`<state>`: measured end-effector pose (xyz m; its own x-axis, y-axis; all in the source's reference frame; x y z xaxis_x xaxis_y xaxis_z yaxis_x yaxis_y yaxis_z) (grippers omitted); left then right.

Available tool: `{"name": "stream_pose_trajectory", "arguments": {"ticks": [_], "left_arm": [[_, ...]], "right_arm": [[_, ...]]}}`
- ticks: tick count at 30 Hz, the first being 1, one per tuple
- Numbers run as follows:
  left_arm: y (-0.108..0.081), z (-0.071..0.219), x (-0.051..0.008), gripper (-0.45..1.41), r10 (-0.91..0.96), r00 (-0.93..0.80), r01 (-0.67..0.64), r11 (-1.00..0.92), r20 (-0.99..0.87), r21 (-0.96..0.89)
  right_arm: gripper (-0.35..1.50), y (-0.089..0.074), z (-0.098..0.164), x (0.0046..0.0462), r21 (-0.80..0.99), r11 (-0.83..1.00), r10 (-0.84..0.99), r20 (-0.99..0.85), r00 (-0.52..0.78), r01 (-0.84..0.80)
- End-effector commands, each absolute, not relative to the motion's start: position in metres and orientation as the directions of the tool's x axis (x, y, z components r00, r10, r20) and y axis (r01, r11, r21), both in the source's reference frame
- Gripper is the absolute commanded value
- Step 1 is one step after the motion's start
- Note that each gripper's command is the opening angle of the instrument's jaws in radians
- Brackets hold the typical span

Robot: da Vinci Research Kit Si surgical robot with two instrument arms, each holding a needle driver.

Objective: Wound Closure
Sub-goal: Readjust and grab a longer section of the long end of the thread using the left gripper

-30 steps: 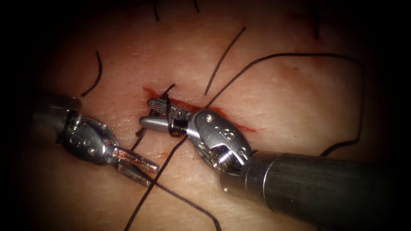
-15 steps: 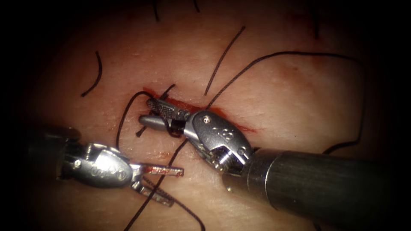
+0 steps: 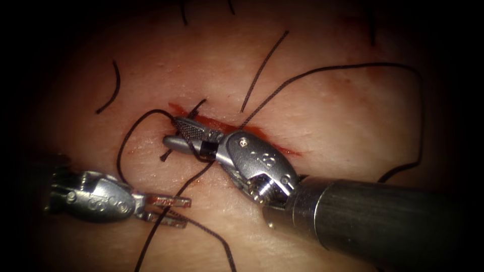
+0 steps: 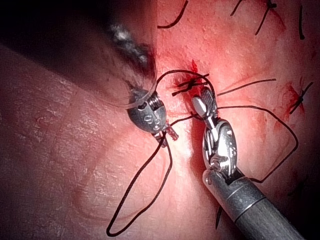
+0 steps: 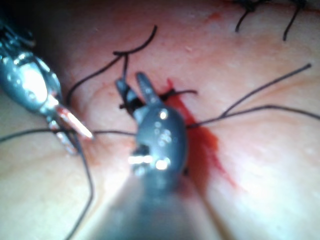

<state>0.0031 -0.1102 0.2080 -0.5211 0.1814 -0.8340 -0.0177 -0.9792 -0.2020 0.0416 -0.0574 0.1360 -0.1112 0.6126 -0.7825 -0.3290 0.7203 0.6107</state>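
The left tool (image 3: 169, 210), lower left, grips the thread (image 3: 136, 133). The right tool (image 3: 181, 135), centre over the cut (image 3: 252, 132), has parted jaws with thread wrapped around them.

No readable text, label, number or sign appears on anything here.

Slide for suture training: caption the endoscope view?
Right hand open over the cut, thread looped around it; left hand holding thread.
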Motion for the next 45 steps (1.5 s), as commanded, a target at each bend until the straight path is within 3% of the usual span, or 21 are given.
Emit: {"name": "stream_pose_trajectory", "arguments": {"ticks": [1,8,11,19,24,45], "left_arm": [[-0.1112,0.2083,0.0027,0.2,0.183,-0.524,-0.021,-0.979,-0.832,-0.202],[-0.112,0.2076,0.003,0.17,0.183,-0.561,-0.047,-0.981,-0.807,-0.189],[-0.1118,0.2075,0.0034,0.34,0.2,-0.576,-0.078,-0.979,-0.792,-0.191],[-0.1117,0.2071,0.0048,0.36,0.206,-0.598,-0.099,-0.978,-0.775,-0.184],[-0.1121,0.207,0.0057,0.39,0.214,-0.662,-0.123,-0.976,-0.718,-0.178],[-0.1125,0.2066,0.0076,0.54,0.213,-0.812,-0.183,-0.977,-0.543,-0.109]], "right_arm": [[0.14,-0.0576,0.1365,0.0423,0.612,0.722,0.613,-0.782,-0.112,-0.323],[0.12,-0.0578,0.1364,0.0424,0.609,0.73,0.608,-0.786,-0.11,-0.312],[0.12,-0.0579,0.1363,0.0426,0.609,0.733,0.608,-0.786,-0.11,-0.304],[0.12,-0.0578,0.1363,0.0425,0.608,0.734,0.613,-0.785,-0.09,-0.302],[0.22,-0.0578,0.1363,0.0425,0.6,0.734,0.614,-0.786,-0.065,-0.317],[0.19,-0.0583,0.1362,0.043,0.592,0.752,0.604,-0.795,-0.056,-0.29]]}}
